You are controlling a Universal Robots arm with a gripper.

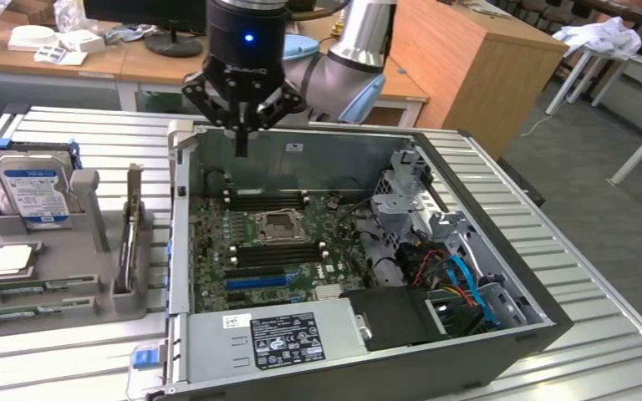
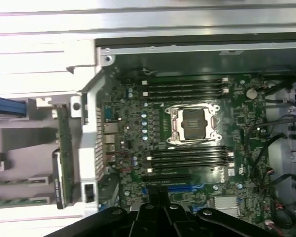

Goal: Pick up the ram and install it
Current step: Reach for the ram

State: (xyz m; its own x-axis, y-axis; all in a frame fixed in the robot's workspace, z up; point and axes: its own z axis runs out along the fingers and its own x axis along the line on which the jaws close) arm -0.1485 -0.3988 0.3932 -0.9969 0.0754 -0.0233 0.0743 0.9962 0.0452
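Hard drive (image 1: 31, 188): stands upright in the grey holder (image 1: 87, 276), at the exterior view's left.
Ram (image 1: 130, 242) (image 2: 64, 143): green sticks in the front slots of the holder, well apart from the gripper.
Gripper (image 1: 240, 138) (image 2: 158, 210): fingers pressed together on nothing, above the case's far corner.
Motherboard (image 1: 215, 230) (image 2: 138, 128): lies in the open case, with black slots on both sides of the processor socket (image 1: 282, 225) (image 2: 195, 123).

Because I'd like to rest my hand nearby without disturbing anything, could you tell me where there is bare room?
The slatted table is bare on the exterior view's right of the computer case, and in a strip beyond the grey holder tray. It is crowded inside the case, especially around the cables, and the gap between tray and case is narrow.
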